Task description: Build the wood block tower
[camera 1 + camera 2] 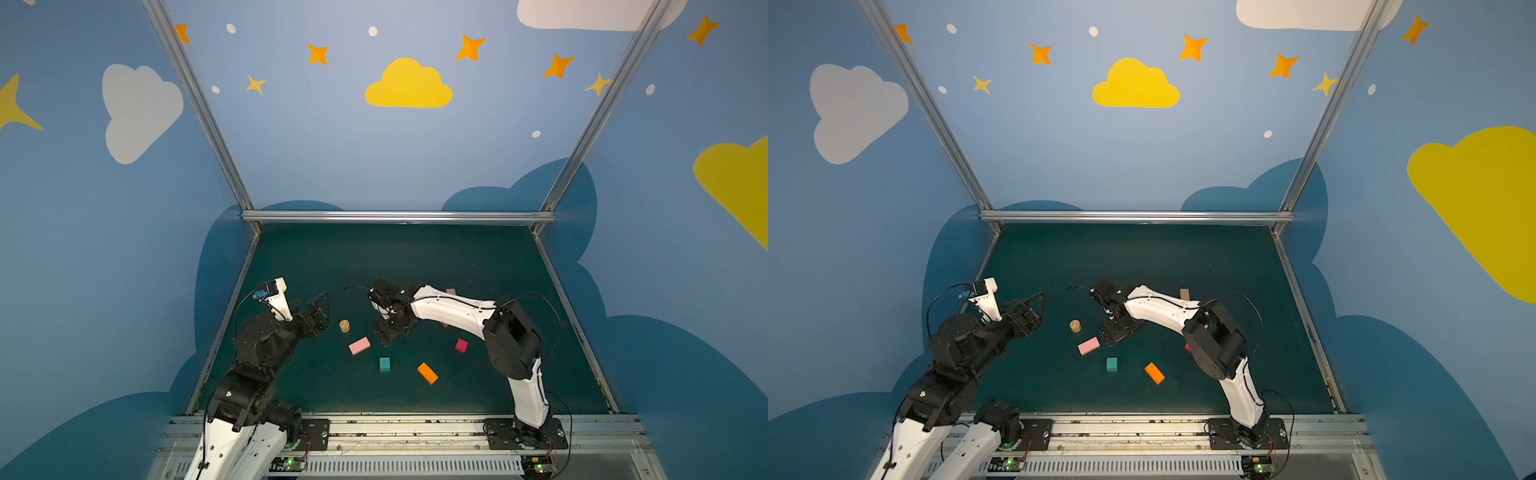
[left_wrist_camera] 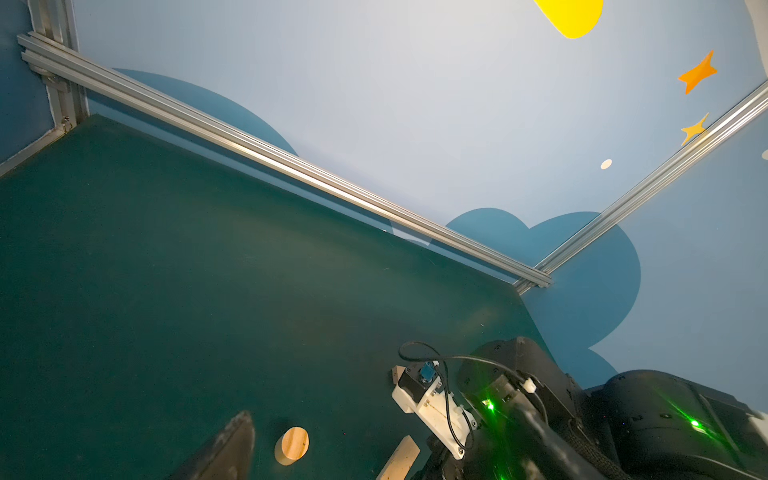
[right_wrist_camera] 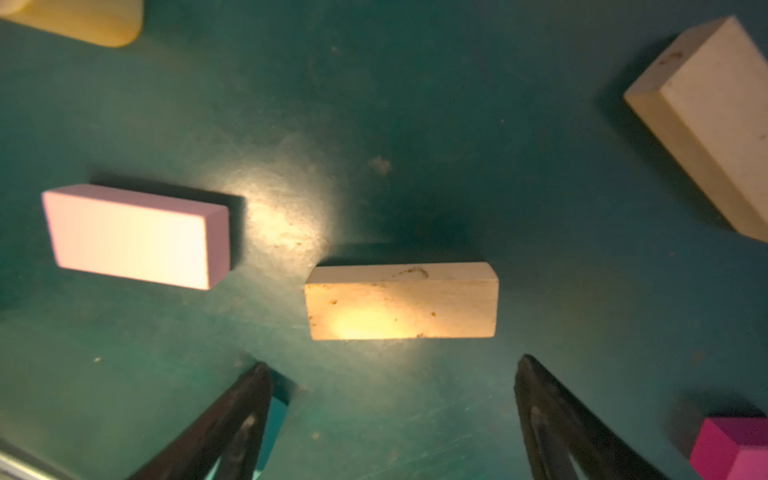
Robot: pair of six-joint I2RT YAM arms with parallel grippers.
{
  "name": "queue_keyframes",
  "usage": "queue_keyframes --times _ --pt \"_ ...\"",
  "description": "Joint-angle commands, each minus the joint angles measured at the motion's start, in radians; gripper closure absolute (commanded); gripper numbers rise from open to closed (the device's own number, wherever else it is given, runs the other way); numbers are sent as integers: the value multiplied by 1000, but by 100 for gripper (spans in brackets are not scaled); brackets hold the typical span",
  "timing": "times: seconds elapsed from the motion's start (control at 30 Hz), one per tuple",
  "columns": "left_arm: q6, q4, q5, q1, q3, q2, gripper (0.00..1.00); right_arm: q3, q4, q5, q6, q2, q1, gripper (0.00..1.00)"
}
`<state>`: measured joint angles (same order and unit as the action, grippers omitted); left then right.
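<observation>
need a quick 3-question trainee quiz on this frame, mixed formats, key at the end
1. Fill in: in both top views, the ___ cube lies between the pink oblong and the orange oblong.
2. In the right wrist view, which block lies just ahead of the open right gripper? A pink oblong; B tan oblong; C magenta cube.
3. True or false: the left gripper is shut on the tan cylinder.
Key: 1 teal cube. 2 B. 3 false: the left gripper is open and empty, and the tan cylinder sits on the table apart from it.
</observation>
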<state>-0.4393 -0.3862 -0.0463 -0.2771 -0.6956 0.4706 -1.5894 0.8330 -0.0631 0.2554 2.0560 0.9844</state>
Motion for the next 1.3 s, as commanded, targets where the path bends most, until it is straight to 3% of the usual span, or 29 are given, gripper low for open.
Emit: queue_keyframes --times 0.0,1.27 --pt "6 0 10 -2 -18 7 7 -30 -12 -19 2 22 -6 10" --pt "16 0 17 -2 -8 17 7 -38 -25 11 19 86 -21 11"
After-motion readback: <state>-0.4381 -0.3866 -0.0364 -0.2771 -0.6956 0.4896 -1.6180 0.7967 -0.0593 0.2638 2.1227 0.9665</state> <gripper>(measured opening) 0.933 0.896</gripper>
